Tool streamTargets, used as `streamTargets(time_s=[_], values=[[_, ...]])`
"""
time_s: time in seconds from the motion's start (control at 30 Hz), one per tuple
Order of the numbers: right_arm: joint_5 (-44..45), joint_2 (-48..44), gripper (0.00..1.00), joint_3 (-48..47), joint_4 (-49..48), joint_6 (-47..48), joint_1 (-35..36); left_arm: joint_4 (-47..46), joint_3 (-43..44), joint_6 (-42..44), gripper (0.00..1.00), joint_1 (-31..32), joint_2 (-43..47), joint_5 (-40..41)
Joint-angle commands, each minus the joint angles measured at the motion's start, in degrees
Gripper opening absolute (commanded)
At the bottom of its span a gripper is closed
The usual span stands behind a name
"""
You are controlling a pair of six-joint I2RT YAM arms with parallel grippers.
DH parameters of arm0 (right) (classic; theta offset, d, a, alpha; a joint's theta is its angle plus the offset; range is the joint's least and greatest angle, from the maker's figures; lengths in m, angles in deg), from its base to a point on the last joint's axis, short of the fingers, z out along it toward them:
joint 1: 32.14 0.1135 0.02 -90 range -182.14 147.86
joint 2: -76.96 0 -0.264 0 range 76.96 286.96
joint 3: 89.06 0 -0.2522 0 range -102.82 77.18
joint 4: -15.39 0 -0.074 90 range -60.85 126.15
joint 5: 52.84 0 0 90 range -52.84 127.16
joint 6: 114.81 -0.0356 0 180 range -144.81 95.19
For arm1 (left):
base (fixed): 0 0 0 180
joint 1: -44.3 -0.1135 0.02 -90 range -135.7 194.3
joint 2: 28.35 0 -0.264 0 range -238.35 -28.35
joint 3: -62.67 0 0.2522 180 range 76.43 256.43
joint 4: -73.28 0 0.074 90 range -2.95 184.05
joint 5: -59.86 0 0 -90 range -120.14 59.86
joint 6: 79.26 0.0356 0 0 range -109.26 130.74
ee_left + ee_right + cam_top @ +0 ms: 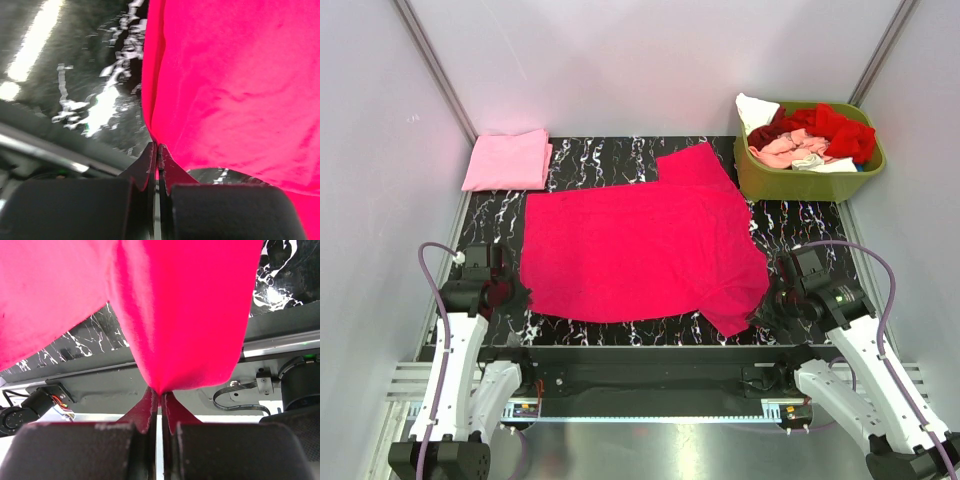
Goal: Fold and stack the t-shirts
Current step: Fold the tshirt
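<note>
A bright magenta t-shirt (640,245) lies spread across the black marbled table (590,160). My left gripper (510,293) is shut on its near left corner; the left wrist view shows the magenta cloth (235,85) pinched between the closed fingertips (149,159). My right gripper (767,303) is shut on the near right corner, where the magenta cloth (185,315) hangs bunched from the closed fingertips (150,401). A folded light pink t-shirt (508,160) rests at the far left corner. Red, salmon and white t-shirts (810,135) fill the basket.
The olive-green plastic basket (800,180) stands at the far right of the table. White walls close in the left, right and back. The metal frame rail (650,415) and both arm bases run along the near edge.
</note>
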Motion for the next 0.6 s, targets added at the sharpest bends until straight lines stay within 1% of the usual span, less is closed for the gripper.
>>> streamTargets(time_s=[0.0, 0.07, 0.1, 0.17, 0.3, 0.37, 0.5, 0.57], values=[[-0.5, 3.5, 0.00, -3.4, -1.4, 0.5, 0.3, 3.1, 4.6, 4.8, 0.01, 0.0, -1.2, 5.5], [0.1, 6.5, 0.00, -5.4, -2.9, 1.9, 0.3, 1.8, 5.4, 6.4, 0.01, 0.0, -4.6, 4.1], [0.3, 9.9, 0.00, -6.3, -4.5, 2.8, 0.3, 1.2, 6.2, 7.8, 0.01, -0.3, -5.8, 3.0], [1.1, 13.5, 0.00, -9.6, -6.0, 5.0, 0.3, 0.0, 7.1, 8.7, 0.00, -0.7, -9.2, 2.0], [3.0, 23.9, 0.00, -15.4, -9.1, 8.5, 0.2, -2.4, 9.4, 10.8, 0.00, -2.3, -13.5, 2.4], [4.7, 27.0, 0.00, -18.9, -9.6, 10.7, -0.5, -3.5, 10.1, 11.5, 0.00, -2.9, -16.2, 3.6], [4.3, 35.3, 0.00, -23.7, -11.2, 14.3, -3.3, -5.5, 10.7, 13.3, 0.00, -5.4, -19.9, 3.7], [3.8, 37.7, 0.00, -26.0, -11.7, 16.1, -4.3, -6.8, 10.5, 13.8, 0.00, -6.2, -21.7, 3.8]])
